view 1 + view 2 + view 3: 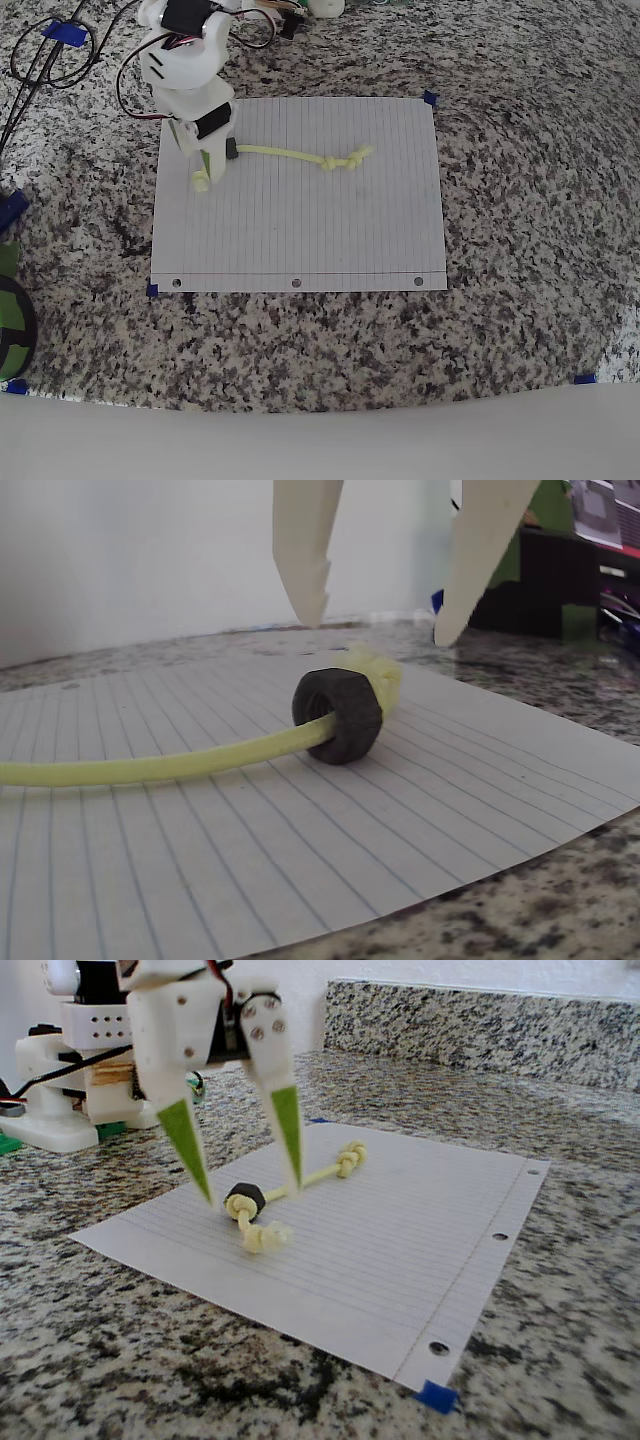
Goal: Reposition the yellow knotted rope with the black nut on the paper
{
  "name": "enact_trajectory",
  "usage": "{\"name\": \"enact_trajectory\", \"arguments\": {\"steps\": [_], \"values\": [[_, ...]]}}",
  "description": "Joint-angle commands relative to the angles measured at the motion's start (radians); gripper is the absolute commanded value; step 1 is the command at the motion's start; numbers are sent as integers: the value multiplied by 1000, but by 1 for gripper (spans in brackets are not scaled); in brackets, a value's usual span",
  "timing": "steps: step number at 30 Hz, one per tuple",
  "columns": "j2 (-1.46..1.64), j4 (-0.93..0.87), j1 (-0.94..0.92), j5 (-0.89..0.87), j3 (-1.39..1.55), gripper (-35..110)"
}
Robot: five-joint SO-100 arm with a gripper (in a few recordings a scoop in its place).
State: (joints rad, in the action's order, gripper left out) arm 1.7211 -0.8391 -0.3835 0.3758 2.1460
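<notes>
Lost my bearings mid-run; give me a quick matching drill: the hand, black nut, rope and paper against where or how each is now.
Things:
1. hand
2. black nut
3. yellow knotted rope
4. paper

States:
A. threaded on the rope near one knotted end
B. flat on the granite counter, corners taped blue
C. open, tips either side of the nut
D. lying across the lined sheet

Pairs: 1-C, 2-A, 3-D, 4-B
</notes>
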Motion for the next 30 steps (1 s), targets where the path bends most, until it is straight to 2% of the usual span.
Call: {"name": "enact_trajectory", "arguments": {"steps": [1, 8, 17, 25, 30], "values": [[-18, 38, 0, -43, -38, 54], [-61, 101, 0, -48, -41, 44], [-97, 95, 0, -48, -40, 43], [-98, 95, -3, -43, -40, 21], [-98, 94, -6, -41, -40, 17]]}}
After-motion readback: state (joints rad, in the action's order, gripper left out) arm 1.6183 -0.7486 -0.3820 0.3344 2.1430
